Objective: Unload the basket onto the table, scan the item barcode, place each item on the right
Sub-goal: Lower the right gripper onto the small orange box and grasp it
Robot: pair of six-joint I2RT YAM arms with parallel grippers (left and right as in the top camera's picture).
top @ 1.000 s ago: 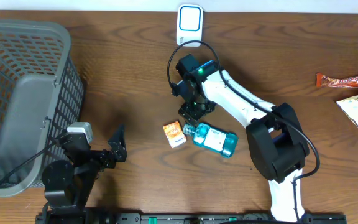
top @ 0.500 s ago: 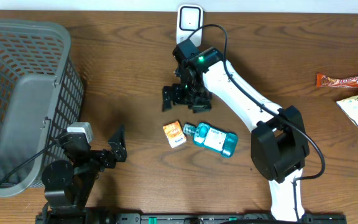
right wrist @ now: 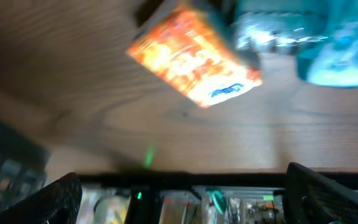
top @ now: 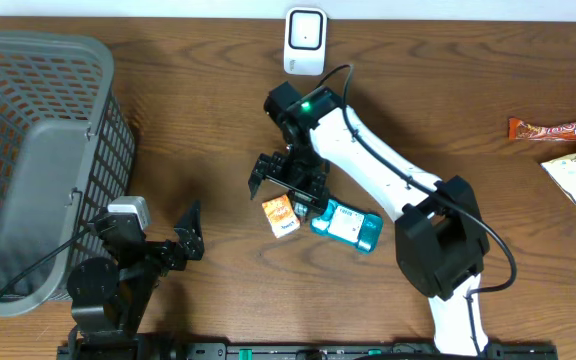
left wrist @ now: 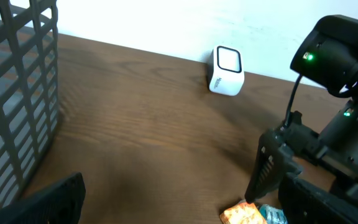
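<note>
Right gripper [top: 287, 182] hangs with jaws spread wide, empty, right by the small orange box [top: 280, 215] mid-table (teal bottle [top: 348, 225] looks to be touching its right side, blurry though). White scanner [top: 305, 42] sits at the far edge. Left gripper [top: 190, 232] near-left, also wide and empty.

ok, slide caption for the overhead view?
Open right fingers poised over the orange box beside the teal bottle, white scanner beyond them.

Bare tabletop [top: 198, 150] left of orange box [top: 280, 215]; teal bottle [top: 348, 224] close on right.
</note>
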